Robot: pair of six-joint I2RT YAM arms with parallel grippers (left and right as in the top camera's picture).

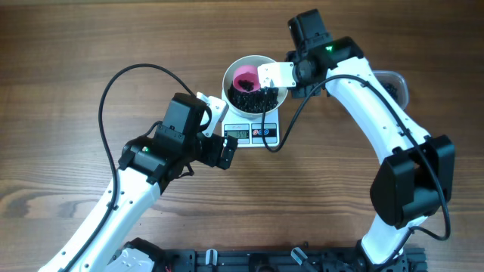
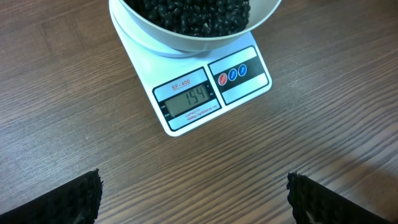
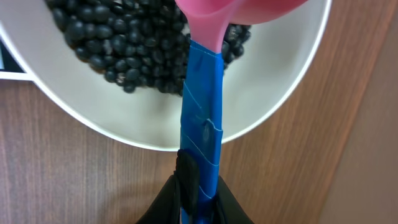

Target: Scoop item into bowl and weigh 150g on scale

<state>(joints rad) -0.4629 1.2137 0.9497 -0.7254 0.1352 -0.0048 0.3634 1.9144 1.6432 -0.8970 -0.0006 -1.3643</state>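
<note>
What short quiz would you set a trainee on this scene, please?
1. True or false: the bowl stands on the scale.
2. The right gripper is shut on: A) the bowl's rim; B) the blue handle of the scoop; C) nothing.
3. Fill in: the scale's display reads ___.

Key: 1 true; 2 B; 3 154.

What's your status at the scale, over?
Left tool open, short of scale. Right tool shut on scoop over bowl. Beans in bowl, display reads 154. No obstruction seen.
</note>
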